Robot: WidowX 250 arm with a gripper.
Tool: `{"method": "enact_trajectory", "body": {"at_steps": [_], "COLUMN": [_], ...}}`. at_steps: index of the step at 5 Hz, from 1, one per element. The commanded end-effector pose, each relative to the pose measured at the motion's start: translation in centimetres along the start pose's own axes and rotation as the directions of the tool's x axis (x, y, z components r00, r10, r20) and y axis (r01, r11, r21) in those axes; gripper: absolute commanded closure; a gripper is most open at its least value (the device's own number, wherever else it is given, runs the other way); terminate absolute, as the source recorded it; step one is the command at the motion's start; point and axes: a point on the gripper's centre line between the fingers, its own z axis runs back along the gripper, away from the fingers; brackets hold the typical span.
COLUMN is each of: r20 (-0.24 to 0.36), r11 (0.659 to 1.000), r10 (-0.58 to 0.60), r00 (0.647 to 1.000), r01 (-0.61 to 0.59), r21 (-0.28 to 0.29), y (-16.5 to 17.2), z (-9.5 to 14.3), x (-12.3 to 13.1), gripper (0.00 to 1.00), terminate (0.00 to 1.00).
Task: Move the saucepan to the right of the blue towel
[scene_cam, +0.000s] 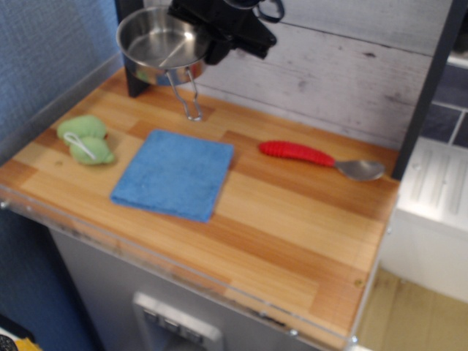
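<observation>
**Q:** In the single overhead view, where is the saucepan (162, 45)?

**A:** It hangs in the air at the upper left, above the back of the wooden counter (292, 219) and in front of the dark upright post (131, 44). Its looped wire handle droops toward the counter. The pan is tilted slightly, its bowl open toward the camera.

**Q:** What carries it?

**A:** The black gripper (216, 45), closed on the pan's right rim. The fingers are partly hidden by the gripper body, so how far they are closed cannot be judged beyond that grip.

**Q:** And the blue towel (174, 174)?

**A:** It lies flat on the counter, left of centre, below the pan and well apart from it.

**Q:** What else lies on the counter?

**A:** A small green stuffed toy (86, 139) near the towel's left side, and a red-handled metal spoon (322, 159) to the towel's right, by the whitewashed plank wall (351, 73). The picture is slightly blurred.
</observation>
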Motion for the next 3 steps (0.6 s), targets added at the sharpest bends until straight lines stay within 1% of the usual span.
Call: {"method": "enact_trajectory", "body": {"at_steps": [1,2,3], "r20": [0.03,0.004,-0.021], "r11": [0.993,0.988,0.984], "r10": [0.083,0.121,0.133], "r00": [0.996,0.993,0.991], "r01": [-0.08,-0.12,-0.135], "r21": [-0.082,-0.1,-0.12], "y": [-3.9,-6.2,-8.3], "z": [5.5,7.1,8.0], "x": [-2.9,-5.3,-7.4], "gripper": [1.0,1.0,1.0], "terminate": [0.0,0.0,0.0]}}
